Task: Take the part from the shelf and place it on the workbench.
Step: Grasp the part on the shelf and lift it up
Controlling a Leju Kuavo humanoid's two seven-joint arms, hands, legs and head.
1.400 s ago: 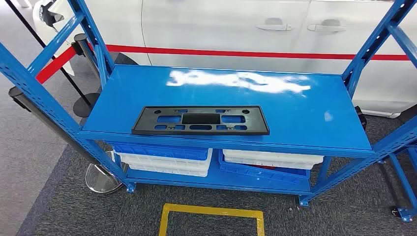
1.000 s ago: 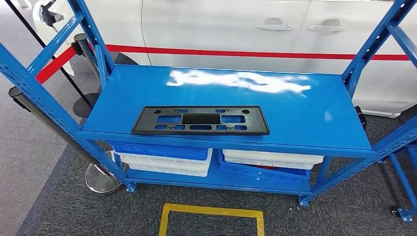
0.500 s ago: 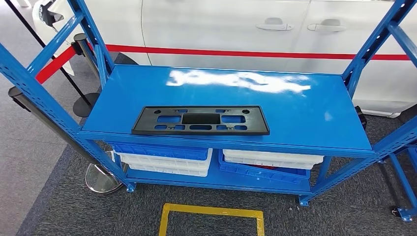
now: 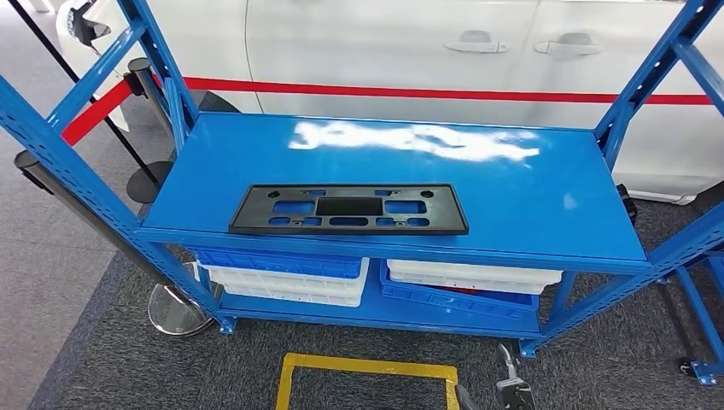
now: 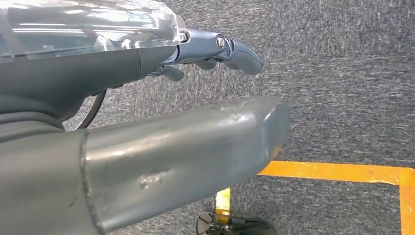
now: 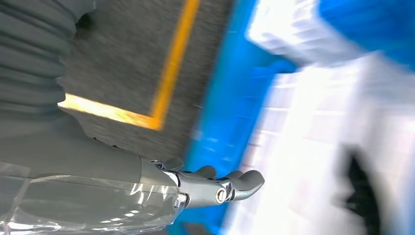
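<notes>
On the near half of the blue shelf (image 4: 529, 184), toward its left, your part (image 4: 348, 209) lies flat: a black plastic panel with cut-outs, its long axis running left to right along the front edge and just behind that edge. Nothing touches it.

Your right hand (image 4: 510, 389) is just showing at the near edge of the head view, low by the yellow floor marking (image 4: 367, 367) and well apart from the part, which lies farther away, higher and to its left. In the right wrist view that hand (image 6: 215, 188) holds nothing, fingers loosely extended and slightly curled; the blurred scene beyond suggests it is swinging up past the lower bins (image 4: 282, 278).

Your left hand (image 5: 215, 51) hangs over the grey carpet (image 5: 342, 73), fingers apart and empty.

Compared with half a second ago, the one change is the right hand now entering the head view; the part and shelf sit exactly as they did. Judging by this, the right arm leads, though the panel's length likely calls for both hands, one at each end.
</notes>
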